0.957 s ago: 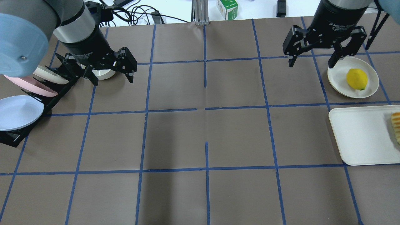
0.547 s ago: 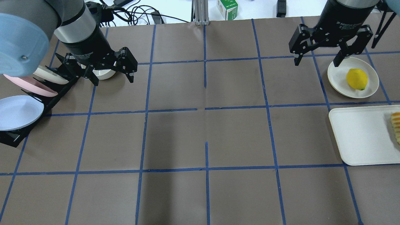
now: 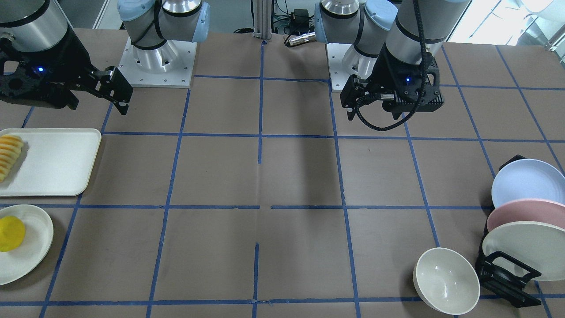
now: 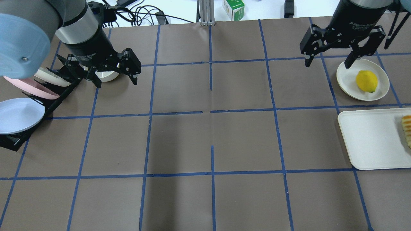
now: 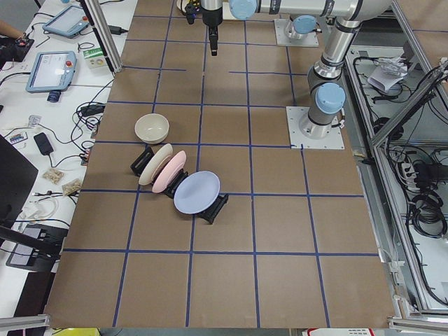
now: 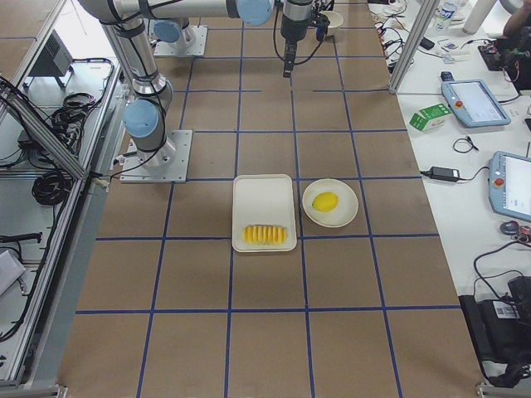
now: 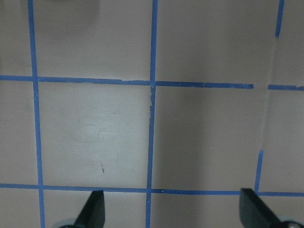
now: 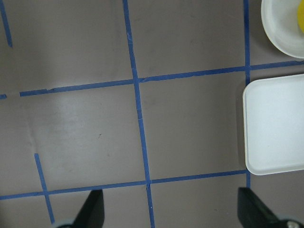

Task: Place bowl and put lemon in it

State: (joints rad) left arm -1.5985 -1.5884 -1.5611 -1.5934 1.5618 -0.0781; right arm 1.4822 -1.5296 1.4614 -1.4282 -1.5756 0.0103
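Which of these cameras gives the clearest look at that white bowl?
The exterior front-facing view: the bowl sits unobstructed, rim and inside visible, beside the plate rack. The side views show it small. Overhead, the left gripper hides most of it. The wrist views miss it.

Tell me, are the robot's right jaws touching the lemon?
Apart. In the front-facing view the right jaws hang open and empty, the whole tray lies between them and the lemon, and the lemon sits alone on its plate.
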